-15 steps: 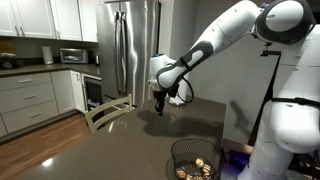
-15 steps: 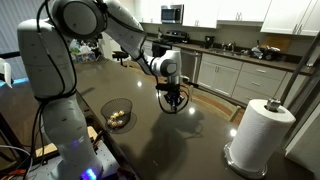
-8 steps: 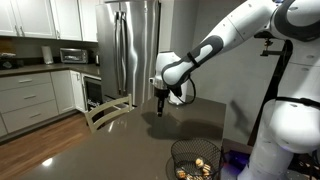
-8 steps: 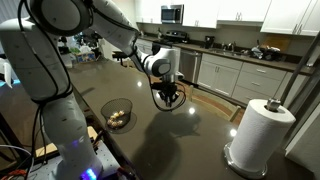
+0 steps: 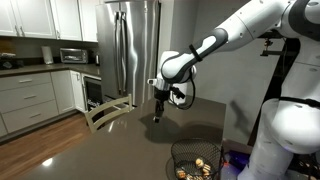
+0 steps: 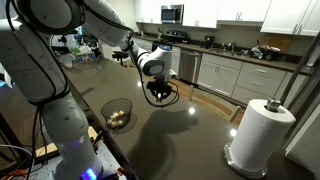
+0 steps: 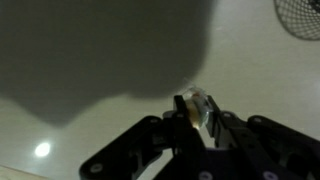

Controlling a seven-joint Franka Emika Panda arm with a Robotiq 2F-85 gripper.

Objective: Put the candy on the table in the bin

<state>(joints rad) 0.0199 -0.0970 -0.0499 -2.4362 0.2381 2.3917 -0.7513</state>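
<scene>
My gripper is shut on the candy, a small pale yellowish wrapped piece pinched between the fingertips. In both exterior views the gripper hangs a little above the dark glossy table; the candy is too small to see there. The bin, a round black wire-mesh basket with several pale pieces inside, stands on the table away from the gripper. Its rim shows at the top right corner of the wrist view.
A pale wooden chair stands at the table's far side. A paper towel roll stands on the table. Kitchen cabinets and a steel fridge are behind.
The arm has moved the shut gripper with the candy slightly sideways above the table, toward the bin side in the view with the paper towel roll. The bin has not moved.
</scene>
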